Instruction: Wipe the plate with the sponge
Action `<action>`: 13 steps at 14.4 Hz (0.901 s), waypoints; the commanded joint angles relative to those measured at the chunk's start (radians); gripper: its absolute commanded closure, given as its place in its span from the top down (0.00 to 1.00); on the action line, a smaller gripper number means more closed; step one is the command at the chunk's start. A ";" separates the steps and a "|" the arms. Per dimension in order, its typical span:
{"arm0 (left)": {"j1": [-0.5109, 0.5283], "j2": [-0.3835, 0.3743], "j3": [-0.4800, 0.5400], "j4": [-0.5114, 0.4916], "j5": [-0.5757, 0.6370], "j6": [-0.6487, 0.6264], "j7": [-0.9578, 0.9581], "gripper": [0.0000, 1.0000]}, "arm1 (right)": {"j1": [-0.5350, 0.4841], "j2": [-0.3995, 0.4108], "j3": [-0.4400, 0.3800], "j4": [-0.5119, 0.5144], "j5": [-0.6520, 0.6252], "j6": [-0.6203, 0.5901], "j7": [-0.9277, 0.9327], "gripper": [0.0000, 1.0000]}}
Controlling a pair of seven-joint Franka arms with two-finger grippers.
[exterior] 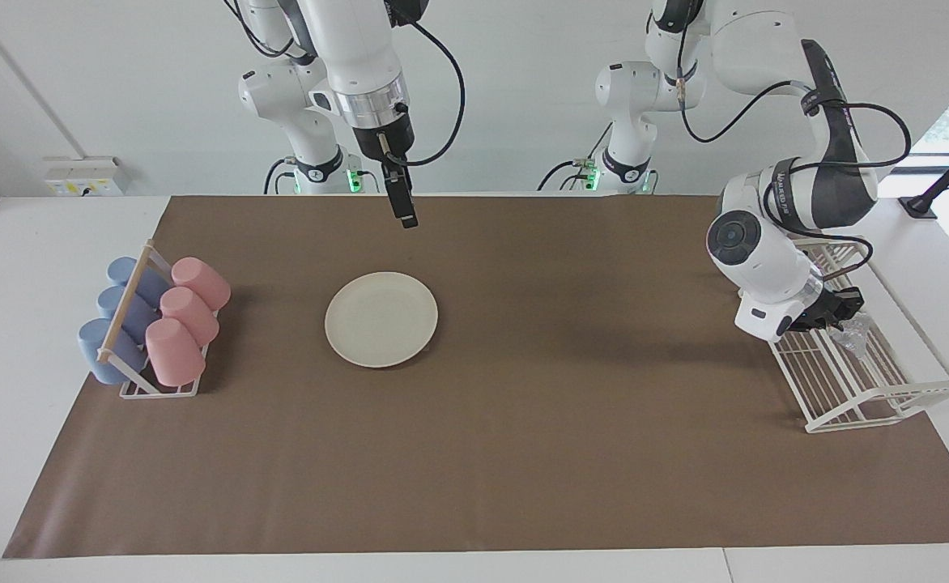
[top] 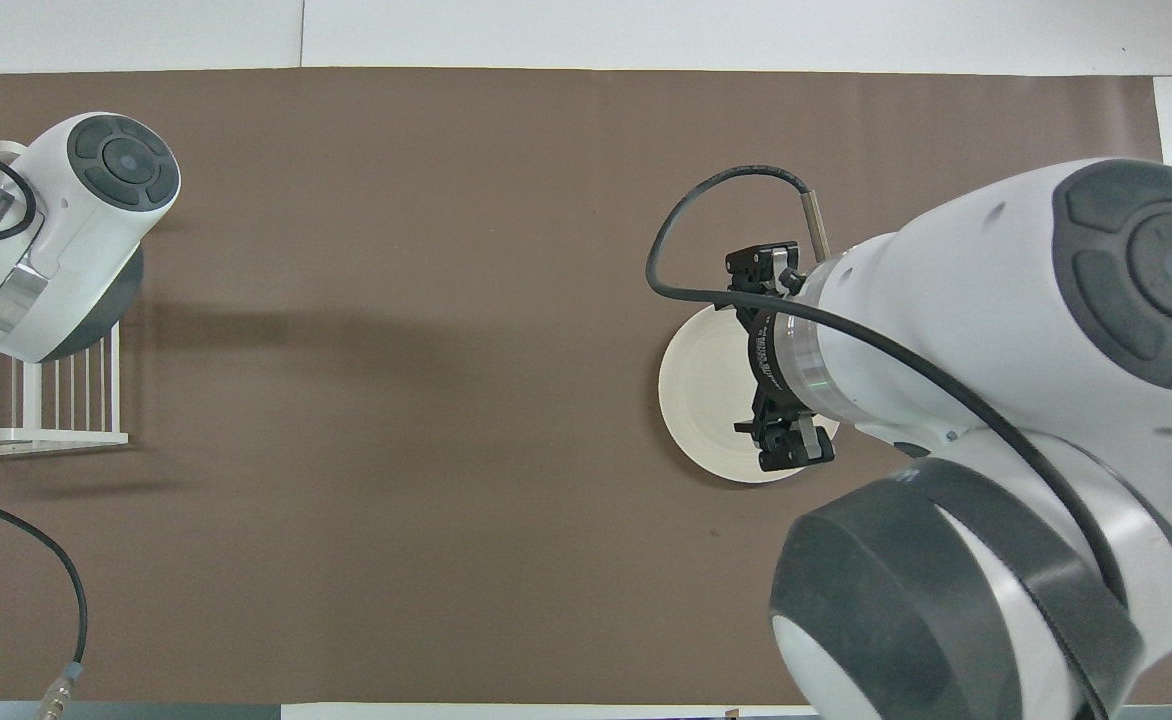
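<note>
The cream-white plate (exterior: 381, 319) (top: 706, 390) lies flat on the brown mat. My right gripper (exterior: 406, 217) hangs open and empty high over the plate's edge, well clear of it. In the overhead view its arm covers part of the plate. At the left arm's end of the table my left gripper (exterior: 840, 309) is down in the white wire rack (exterior: 871, 389). It is shut on the silvery sponge (exterior: 857, 332), part of which sticks out past the fingertips. The overhead view hides both this gripper and the sponge under the left arm's wrist (top: 56, 240).
A small rack with blue and pink cups (exterior: 151, 324) lying on their sides stands at the right arm's end of the table. The brown mat (exterior: 563, 421) covers most of the table. A black cable (top: 36, 560) trails in near the left arm's base.
</note>
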 commanded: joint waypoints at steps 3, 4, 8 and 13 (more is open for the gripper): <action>-0.026 -0.019 -0.021 0.123 -0.087 -0.170 0.056 0.00 | 0.029 0.240 0.010 0.368 -0.041 -0.253 0.034 1.00; -0.028 -0.019 -0.026 0.181 -0.170 -0.229 0.064 0.00 | 0.031 0.290 0.010 0.450 -0.041 -0.294 0.035 1.00; -0.012 -0.054 -0.052 0.315 -0.565 -0.412 0.069 0.00 | 0.058 0.290 0.013 0.440 -0.032 -0.253 0.037 1.00; 0.089 -0.138 -0.032 0.309 -1.124 -0.426 0.054 0.00 | 0.075 0.286 0.012 0.427 0.001 -0.201 0.081 1.00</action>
